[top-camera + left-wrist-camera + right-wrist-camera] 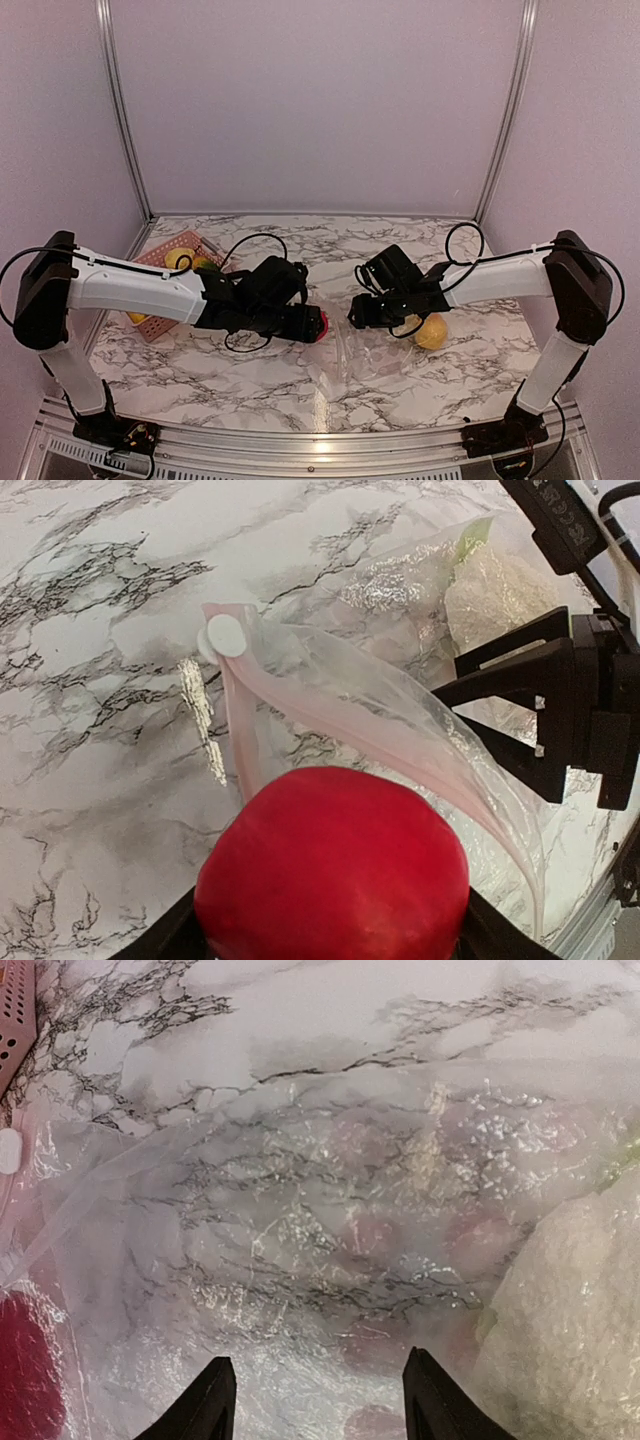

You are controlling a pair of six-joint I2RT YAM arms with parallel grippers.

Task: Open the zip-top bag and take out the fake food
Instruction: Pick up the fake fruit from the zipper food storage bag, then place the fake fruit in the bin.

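The zip-top bag (372,357) lies flat on the marble table between the arms, clear and crinkly. Its pink zip strip and white slider (225,637) show in the left wrist view. My left gripper (310,324) is shut on a round red piece of fake food (335,870) at the bag's mouth. My right gripper (315,1365) stands open just above the bag's film, with nothing between its fingers. A yellow lemon (432,331) rests at the bag's right end, and it looks pale through the plastic (570,1330).
A pink slatted basket (160,262) stands at the back left with yellow fruit (180,258) in it. Its corner (14,1010) shows in the right wrist view. The right gripper's black fingers (520,695) reach in close to the left gripper.
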